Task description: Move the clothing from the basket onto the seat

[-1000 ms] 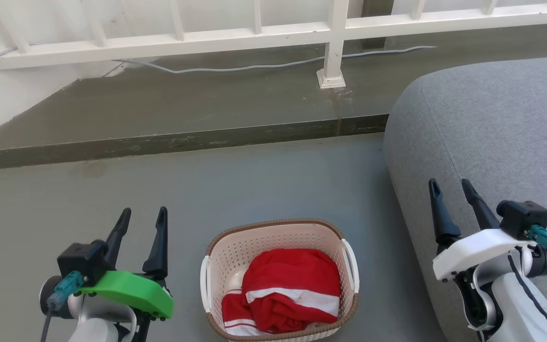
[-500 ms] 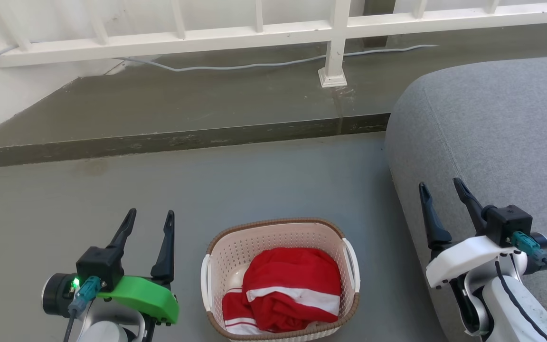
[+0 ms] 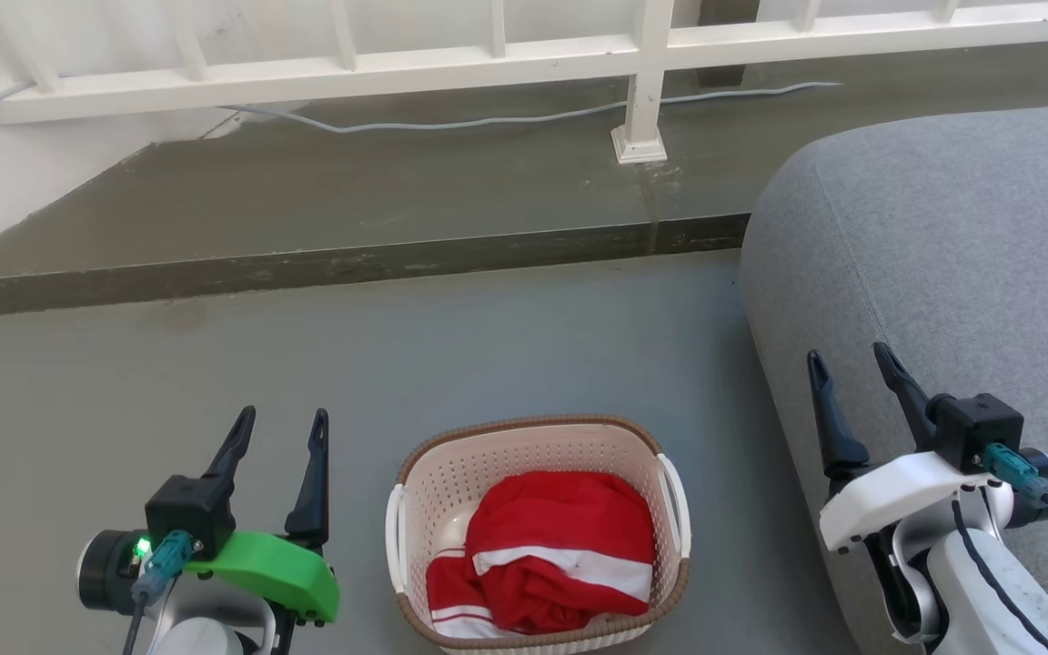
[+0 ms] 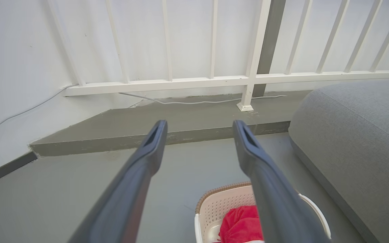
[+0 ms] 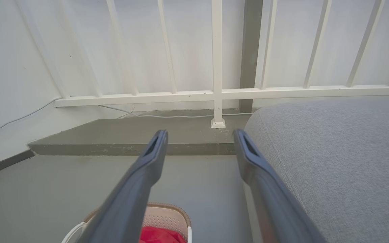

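Since the left end effector (image 3: 283, 414) and right end effector (image 3: 847, 352) have only resettled slightly over the last second, I log no progress: both hang open and empty, flanking the basket (image 3: 524, 426). The basket stands on the floor (image 3: 488, 346) just beside the seat (image 3: 942, 236). It holds the clothing (image 3: 560, 537), bunched red fabric with white stripes; no garment has yet reached the seat's visible part.

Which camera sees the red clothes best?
The head view: it looks down on the clothing, nearly whole in the basket. The left wrist view shows a small red part; the right wrist view, just a sliver.
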Motion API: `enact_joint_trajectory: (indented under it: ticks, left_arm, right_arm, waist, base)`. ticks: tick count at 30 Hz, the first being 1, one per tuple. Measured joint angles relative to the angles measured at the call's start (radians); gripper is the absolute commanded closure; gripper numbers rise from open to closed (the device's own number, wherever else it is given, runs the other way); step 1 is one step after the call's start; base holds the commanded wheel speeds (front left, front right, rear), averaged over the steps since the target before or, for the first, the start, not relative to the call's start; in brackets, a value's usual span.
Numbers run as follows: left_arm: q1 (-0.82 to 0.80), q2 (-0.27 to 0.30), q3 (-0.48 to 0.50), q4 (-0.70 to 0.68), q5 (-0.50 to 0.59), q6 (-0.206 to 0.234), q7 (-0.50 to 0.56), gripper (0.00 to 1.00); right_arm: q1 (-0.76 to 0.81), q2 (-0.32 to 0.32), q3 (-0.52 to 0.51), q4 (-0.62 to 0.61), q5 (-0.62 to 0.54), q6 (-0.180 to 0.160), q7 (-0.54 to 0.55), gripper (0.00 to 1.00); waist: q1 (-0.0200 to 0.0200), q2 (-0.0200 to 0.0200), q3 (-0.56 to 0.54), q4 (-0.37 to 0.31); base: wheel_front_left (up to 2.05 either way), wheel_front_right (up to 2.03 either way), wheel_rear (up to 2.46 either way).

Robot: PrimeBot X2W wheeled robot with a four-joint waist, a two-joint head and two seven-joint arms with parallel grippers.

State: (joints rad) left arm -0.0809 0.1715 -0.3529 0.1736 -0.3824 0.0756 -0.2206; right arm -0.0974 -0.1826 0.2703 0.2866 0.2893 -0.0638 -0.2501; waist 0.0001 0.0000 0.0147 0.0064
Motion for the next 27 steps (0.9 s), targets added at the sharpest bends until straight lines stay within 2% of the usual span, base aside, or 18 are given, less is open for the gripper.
enact_joint_trajectory:
  ticks: [14, 27]
  left_arm:
    - [-0.001, 0.0, 0.0, -0.001, 0.023, 0.008, 0.0, 0.0]
    - [-0.045, -0.019, -0.034, -0.024, 0.036, 0.008, 0.017, 0.0]
  right_arm:
    - [-0.029, 0.004, -0.002, -0.009, -0.011, 0.003, 0.0, 0.0]
    - [-0.106, 0.007, -0.006, -0.076, -0.035, 0.011, 0.0, 0.0]
  waist:
    - [0.0, 0.0, 0.036, -0.004]
    - [0.0, 0.0, 0.157, -0.018]
  base:
    - [0.0, 0.0, 0.0]
    - [0.0, 0.0, 0.0]
